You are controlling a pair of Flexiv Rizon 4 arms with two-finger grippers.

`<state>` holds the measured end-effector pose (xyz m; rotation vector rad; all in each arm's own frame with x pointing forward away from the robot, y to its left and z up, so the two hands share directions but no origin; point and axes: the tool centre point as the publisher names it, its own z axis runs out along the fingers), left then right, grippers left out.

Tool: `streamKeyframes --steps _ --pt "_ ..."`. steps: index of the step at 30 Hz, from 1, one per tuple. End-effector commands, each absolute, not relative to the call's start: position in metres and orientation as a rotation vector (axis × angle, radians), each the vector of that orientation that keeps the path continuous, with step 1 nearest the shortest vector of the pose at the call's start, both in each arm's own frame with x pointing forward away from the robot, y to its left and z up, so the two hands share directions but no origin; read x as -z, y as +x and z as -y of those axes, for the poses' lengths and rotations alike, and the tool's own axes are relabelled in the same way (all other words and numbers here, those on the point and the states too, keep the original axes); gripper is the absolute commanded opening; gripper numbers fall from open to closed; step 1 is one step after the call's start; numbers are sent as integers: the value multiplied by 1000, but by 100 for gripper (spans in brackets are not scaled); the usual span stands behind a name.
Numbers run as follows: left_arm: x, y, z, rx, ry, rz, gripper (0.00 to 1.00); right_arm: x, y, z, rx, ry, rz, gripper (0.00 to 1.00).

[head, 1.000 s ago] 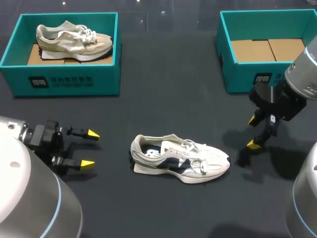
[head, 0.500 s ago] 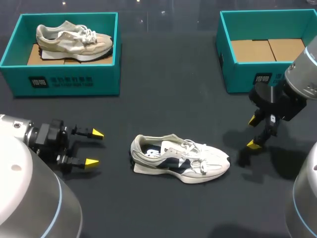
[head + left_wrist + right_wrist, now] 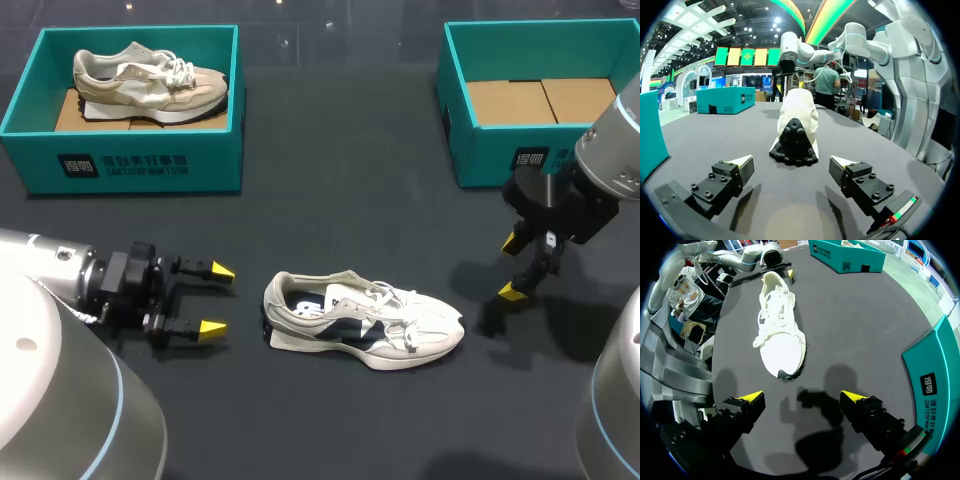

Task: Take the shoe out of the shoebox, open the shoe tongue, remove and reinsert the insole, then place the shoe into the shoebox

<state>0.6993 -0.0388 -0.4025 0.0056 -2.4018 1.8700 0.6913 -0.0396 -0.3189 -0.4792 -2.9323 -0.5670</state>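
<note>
A white and navy shoe lies on its sole on the dark table, heel to the left, toe to the right. My left gripper stands open just left of the heel, a short gap away; its wrist view shows the shoe's heel straight ahead of the left gripper. My right gripper is open to the right of the toe, lifted off the table. Its own view looks down on the shoe's toe ahead of the right gripper. Neither gripper holds anything.
A teal shoebox at the back right holds only cardboard. Another teal box at the back left holds a beige shoe. The first box shows far ahead in the left wrist view.
My left gripper has moved right toward the shoe's heel, staying open. The right arm and the shoe have not moved.
</note>
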Motion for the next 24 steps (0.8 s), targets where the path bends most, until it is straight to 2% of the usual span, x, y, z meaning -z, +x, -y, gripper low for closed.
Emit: streamKeyframes --steps 1,24 --pt "403 697 51 -1840 -39 2418 100 319 691 39 565 -479 2934 100" --pt "407 695 76 -1855 17 2372 100 319 691 39 565 -479 2934 100"
